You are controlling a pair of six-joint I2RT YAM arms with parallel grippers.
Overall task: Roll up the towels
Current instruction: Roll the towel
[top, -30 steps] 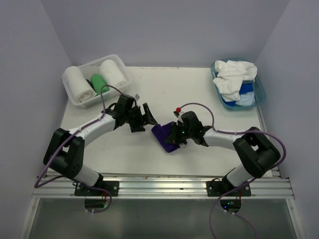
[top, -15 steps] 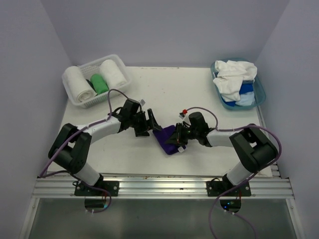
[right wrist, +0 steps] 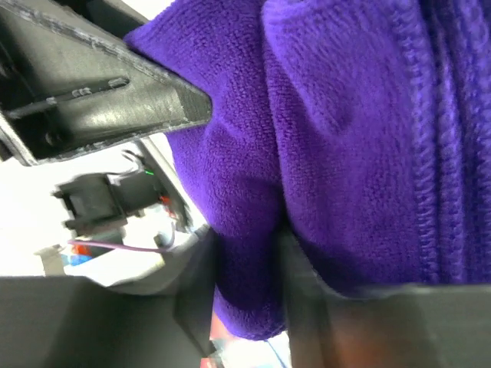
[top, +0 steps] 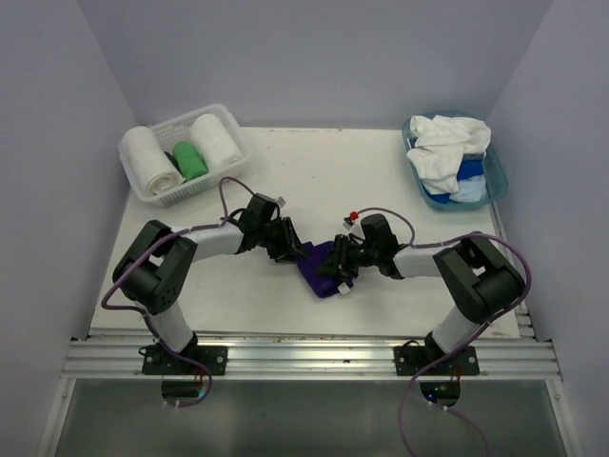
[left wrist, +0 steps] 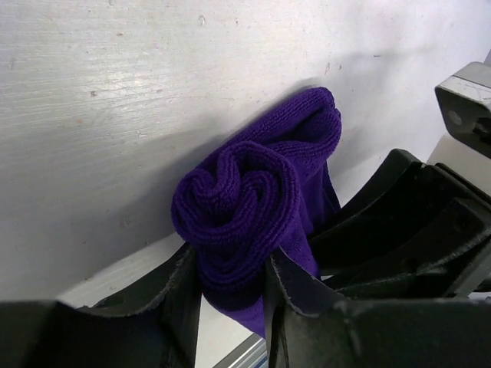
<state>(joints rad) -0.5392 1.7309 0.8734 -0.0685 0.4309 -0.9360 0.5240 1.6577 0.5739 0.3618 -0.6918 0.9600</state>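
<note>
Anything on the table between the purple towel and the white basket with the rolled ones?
Nothing visible: between the deep purple cloth towel and the white plastic lattice basket lies only bare table and the left arm itself. Both the left pincer and right pincer grip the towel.

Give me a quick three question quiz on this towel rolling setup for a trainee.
1. True or false: the purple towel lies in the white basket.
2. How many rolled towels sit in that basket?
3. Which claw grips the purple towel? A left only, B right only, C both.
Key: 1 false, it is on the table. 2 three. 3 C, left claw and right claw.
</note>
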